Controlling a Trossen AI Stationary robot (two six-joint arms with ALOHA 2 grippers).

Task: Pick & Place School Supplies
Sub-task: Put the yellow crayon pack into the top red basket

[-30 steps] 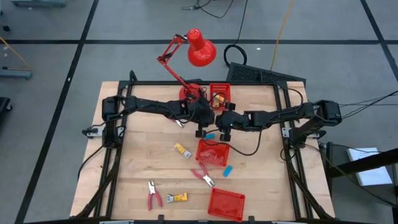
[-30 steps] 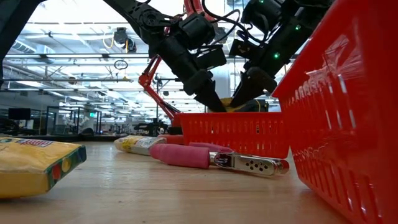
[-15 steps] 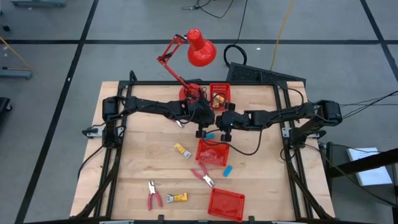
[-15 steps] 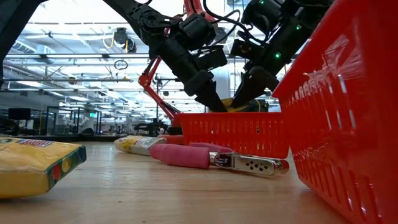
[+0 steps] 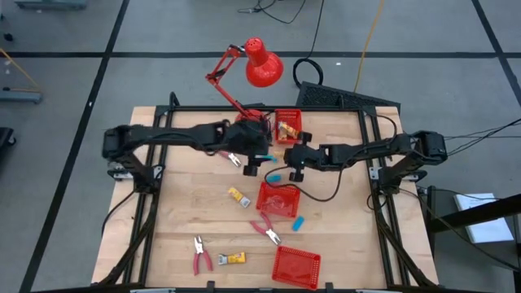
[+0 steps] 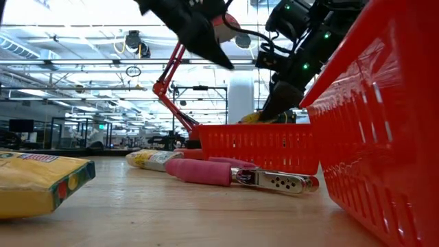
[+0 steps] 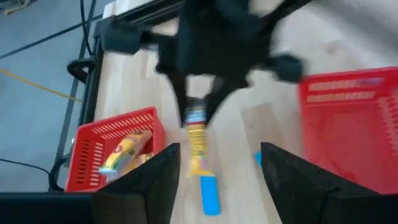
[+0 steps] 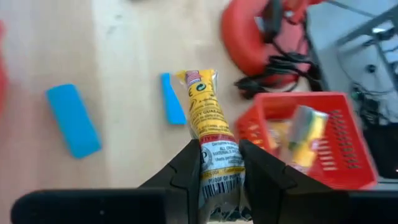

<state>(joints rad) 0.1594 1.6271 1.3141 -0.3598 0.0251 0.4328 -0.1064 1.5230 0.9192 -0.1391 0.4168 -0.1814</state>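
My right gripper (image 8: pixel 221 165) is shut on a yellow tube (image 8: pixel 208 118) with dark print, over the table's middle (image 5: pixel 291 172), near the far red basket (image 5: pixel 287 126) that holds more yellow tubes. My left gripper (image 7: pixel 217 180) stands open and empty a little to the table's left of it (image 5: pixel 247 167), raised, facing the tube (image 7: pixel 198 134). Two light-blue erasers (image 8: pixel 73 119) (image 8: pixel 171 98) lie flat on the wood under the tube. My right gripper pinches the yellow tube by one end (image 8: pixel 211 158) between its two fingers. The fingers slant down from the table's right, and the tube runs on along them, hanging below. Its free end (image 7: pixel 199 168) is close over a blue eraser (image 7: pixel 208 193); whether it touches, I cannot tell.
A red desk lamp (image 5: pixel 260 65) stands at the far edge. Two more red baskets sit at the middle (image 5: pixel 277 199) and near edge (image 5: pixel 295 267). Red-handled pliers (image 5: pixel 201 256) (image 5: pixel 267 230), yellow tubes (image 5: pixel 238 196) (image 5: pixel 232 259) and a blue eraser (image 5: pixel 298 221) lie on the near half.
My left gripper has drawn away from the tube, going up and toward the table's left, and its arm has pulled back. The tube stays with my right gripper, which has kept its place.
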